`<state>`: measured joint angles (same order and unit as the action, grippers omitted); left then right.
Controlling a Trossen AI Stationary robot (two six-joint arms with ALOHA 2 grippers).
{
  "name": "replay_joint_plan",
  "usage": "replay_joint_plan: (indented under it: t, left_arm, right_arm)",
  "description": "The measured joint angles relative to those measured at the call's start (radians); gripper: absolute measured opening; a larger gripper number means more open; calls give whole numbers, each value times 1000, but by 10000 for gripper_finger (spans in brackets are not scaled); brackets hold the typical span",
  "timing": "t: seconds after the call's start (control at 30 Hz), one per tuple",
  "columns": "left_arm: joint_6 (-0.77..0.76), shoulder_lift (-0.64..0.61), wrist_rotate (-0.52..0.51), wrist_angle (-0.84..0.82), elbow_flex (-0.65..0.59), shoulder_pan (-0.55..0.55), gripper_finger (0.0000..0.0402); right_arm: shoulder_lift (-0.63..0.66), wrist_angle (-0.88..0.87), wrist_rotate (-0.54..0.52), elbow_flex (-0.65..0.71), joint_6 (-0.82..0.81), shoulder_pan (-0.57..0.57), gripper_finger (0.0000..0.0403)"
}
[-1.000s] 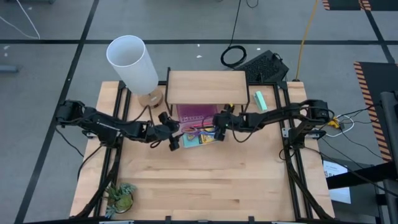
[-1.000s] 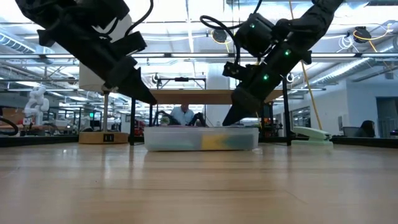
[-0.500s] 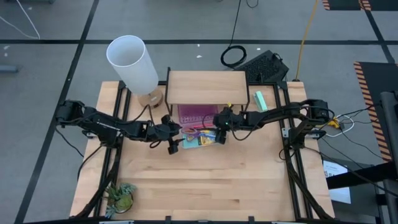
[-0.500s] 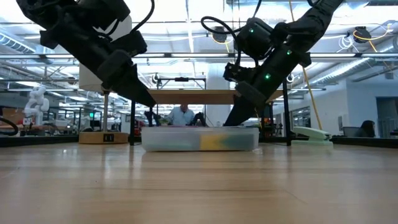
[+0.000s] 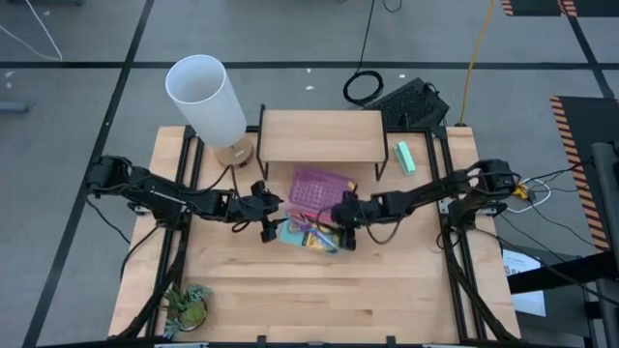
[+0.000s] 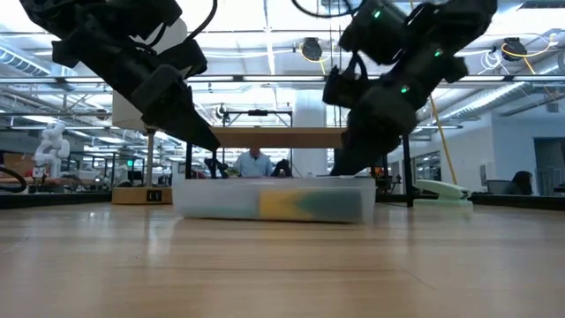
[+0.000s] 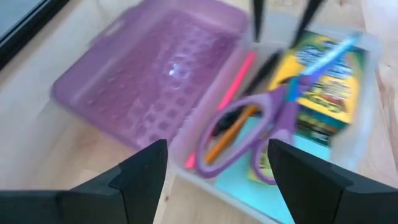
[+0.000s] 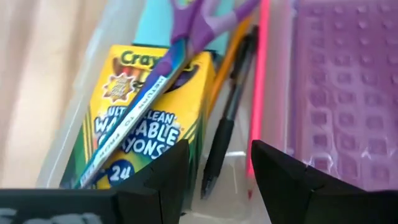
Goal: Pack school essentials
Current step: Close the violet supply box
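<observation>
Both wrist views show the black pen [image 8: 225, 146] beside the crayon box [image 8: 134, 134].

A robotics lab: a pale wooden tabletop [image 5: 319, 290] on a grey taped floor [image 5: 77, 39], with exposed ceiling pipes [image 6: 265, 81] behind.

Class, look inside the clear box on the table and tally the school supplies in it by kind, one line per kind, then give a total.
Crayon box: 1
Scissors: 1
Black pen: 1
Pink stick: 1
Orange pencil: 1
Light-blue note pad: 1
Total: 6, all lying in the clear box beside its purple lid.
</observation>
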<state>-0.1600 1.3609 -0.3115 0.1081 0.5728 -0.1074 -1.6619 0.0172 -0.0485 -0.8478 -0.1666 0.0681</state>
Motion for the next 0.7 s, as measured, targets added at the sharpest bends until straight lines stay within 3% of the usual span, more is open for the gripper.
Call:
replay_joint_plan:
  t: [0.17,0.4,0.53,0.7]
  left_arm:
    - [-40,0,-3,1,0,6,282]
    - [-125,0,-8,2,0,40,282]
    - [-156,0,-8,2,0,42,282]
    - [-161,0,-8,5,0,42,282]
  right_arm:
    - [56,-16,-110,2,-5,73,171]
    - [220,-106,-470,36,-79,134,171]
    - [303,-64,-662,168,-366,134,171]
    - [363,115,-651,351,-649,119,180]
